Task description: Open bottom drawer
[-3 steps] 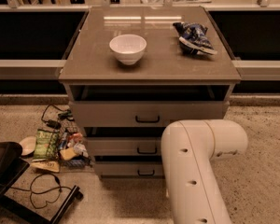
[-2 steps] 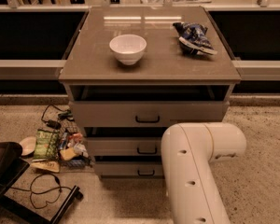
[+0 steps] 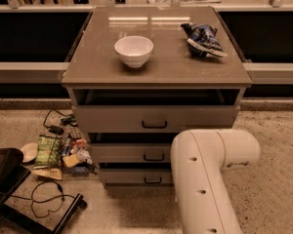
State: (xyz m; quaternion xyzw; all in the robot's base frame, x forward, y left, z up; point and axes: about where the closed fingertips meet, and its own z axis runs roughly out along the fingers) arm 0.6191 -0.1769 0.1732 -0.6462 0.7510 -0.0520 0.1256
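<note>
The grey-beige cabinet [image 3: 156, 67] stands in the middle of the camera view with three drawers. The bottom drawer [image 3: 132, 177] is the lowest one, with a small black bar handle [image 3: 152, 180]; its front sits slightly forward of the cabinet body. The middle drawer [image 3: 129, 153] and the top drawer [image 3: 151, 118] also stand a little out. My white arm [image 3: 205, 174] fills the lower right and covers the right ends of the two lower drawers. My gripper is not in view.
A white bowl [image 3: 134, 50] and a blue snack bag [image 3: 203, 39] lie on the cabinet top. Snack packets [image 3: 49, 150], small items and a black cable [image 3: 44, 204] litter the floor at the left. A black chair base [image 3: 5, 179] is at the lower left.
My white arm has shifted very slightly. Nothing else has moved.
</note>
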